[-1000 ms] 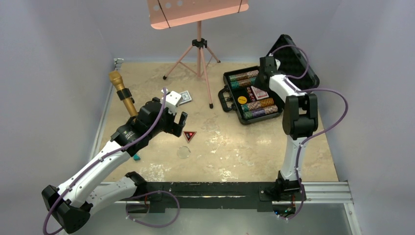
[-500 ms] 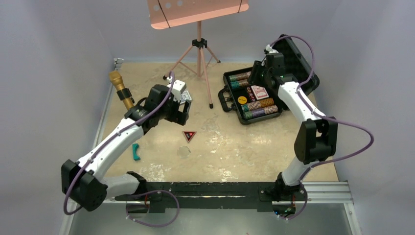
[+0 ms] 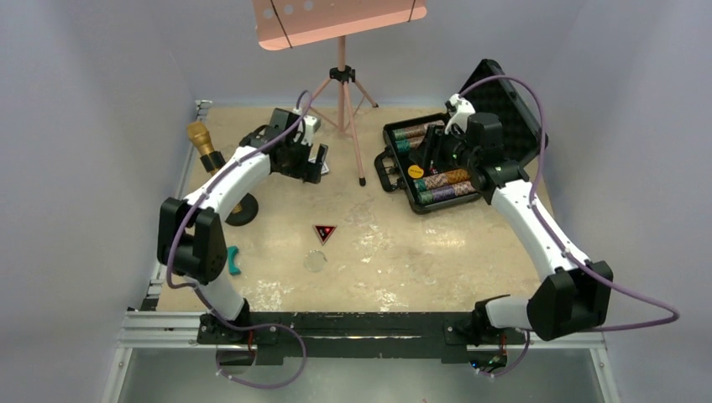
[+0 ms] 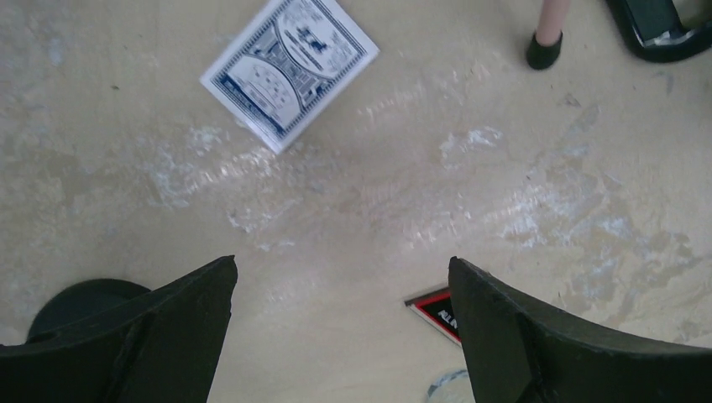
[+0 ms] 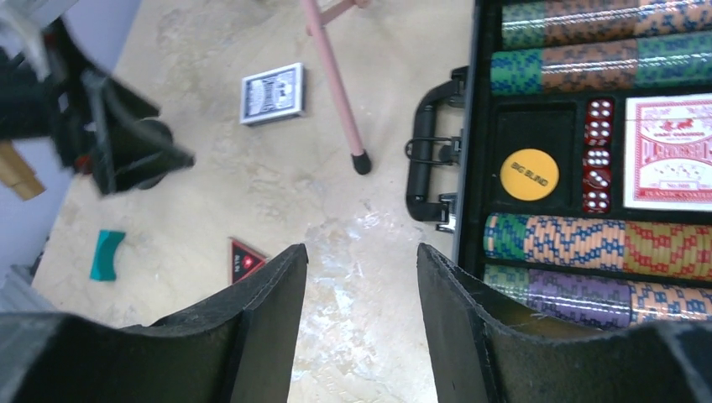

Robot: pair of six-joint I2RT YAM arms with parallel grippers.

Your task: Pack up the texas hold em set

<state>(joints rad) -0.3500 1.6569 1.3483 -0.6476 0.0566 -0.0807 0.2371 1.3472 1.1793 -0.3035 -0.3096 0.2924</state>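
Note:
The black case (image 3: 387, 170) lies open at the back right, its foam lid (image 3: 506, 102) upright. It holds rows of striped chips (image 5: 588, 239), a red deck (image 5: 667, 151), red dice and a yellow disc. The blue deck (image 4: 290, 71) lies on the table, also in the right wrist view (image 5: 271, 93). The triangular red-black button (image 3: 325, 232) lies mid-table. My left gripper (image 4: 340, 269) is open and empty, just short of the blue deck. My right gripper (image 5: 361, 252) is open and empty above the case's handle side (image 3: 430, 155).
A pink music stand (image 3: 342, 92) stands at the back middle, one foot (image 4: 546, 46) near the deck. A gold microphone (image 3: 201, 138) and a black round base (image 3: 242, 210) are at the left. A teal piece (image 3: 232, 260) and a clear disc (image 3: 316, 261) lie nearer the front.
My left arm has moved a little toward the back and come down, just short of the blue deck. My right arm has risen and is still over the case.

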